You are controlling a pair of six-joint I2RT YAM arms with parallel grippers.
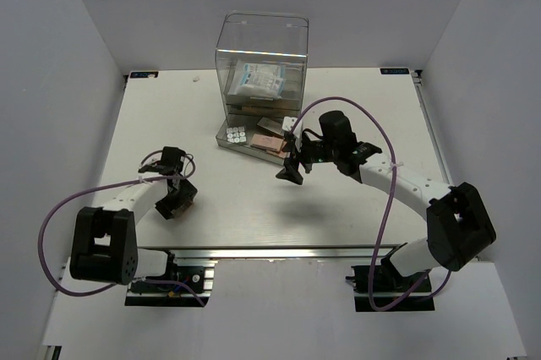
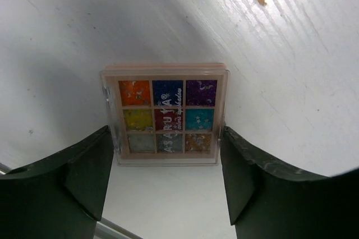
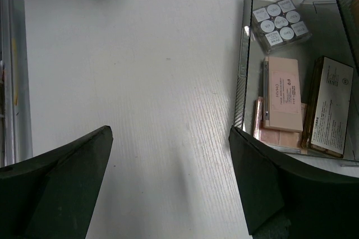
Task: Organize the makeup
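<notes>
The multicoloured palette [image 2: 165, 115], nine coloured pans in a clear-lidded peach case, lies flat at table level. My left gripper [image 2: 166, 166] straddles its near end, and both fingers [image 2: 90, 166] press against its two sides. In the top view the left gripper [image 1: 176, 198] is low at the left with the palette [image 1: 186, 200] under it. My right gripper [image 1: 292, 171] is open and empty, hovering over bare table just in front of the pulled-out drawer [image 3: 242, 70]. The drawer holds a white palette of round pans [image 3: 280, 21], a peach palette [image 3: 282, 93] and a tan labelled palette [image 3: 331, 104].
The tall clear acrylic box [image 1: 262, 56] stands at the back centre with a white-blue packet [image 1: 258, 81] inside it. Its bottom drawer [image 1: 221, 142] is pulled out toward me. White walls close in the table on the left, right and back.
</notes>
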